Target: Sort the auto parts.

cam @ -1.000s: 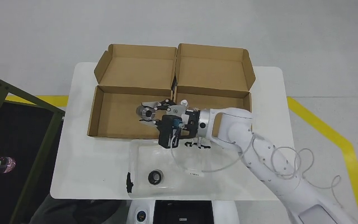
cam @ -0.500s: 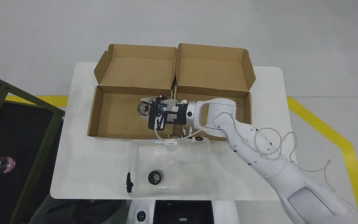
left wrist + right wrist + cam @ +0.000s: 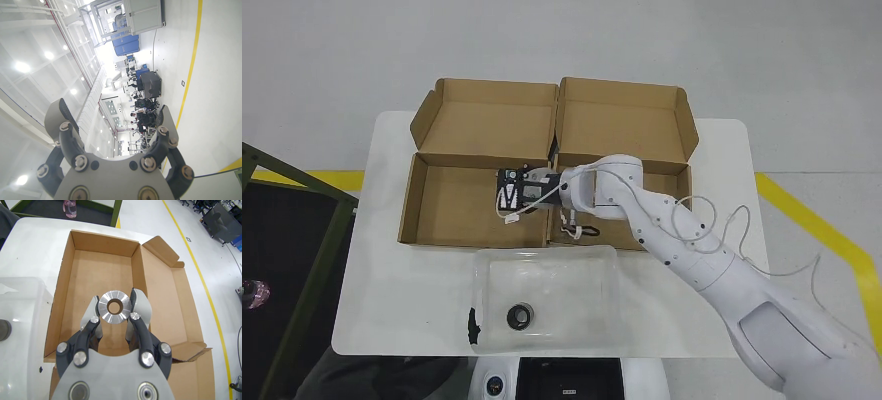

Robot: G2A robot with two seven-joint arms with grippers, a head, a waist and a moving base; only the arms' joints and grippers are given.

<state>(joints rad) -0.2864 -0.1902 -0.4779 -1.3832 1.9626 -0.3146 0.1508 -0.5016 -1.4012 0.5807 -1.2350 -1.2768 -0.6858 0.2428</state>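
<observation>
While my right claw (image 3: 114, 303) pinches the silver metal ring (image 3: 123, 312), its bore faces down into the brown cardboard box (image 3: 102, 266) at ten o'clock on the white bench (image 3: 372, 290).

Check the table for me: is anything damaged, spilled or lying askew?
Nothing clearly wrong. The right hand holds the metal ring squarely over the cardboard box. Only a small dark mark at the clear bin edge looks odd; I cannot tell what it is.
</observation>
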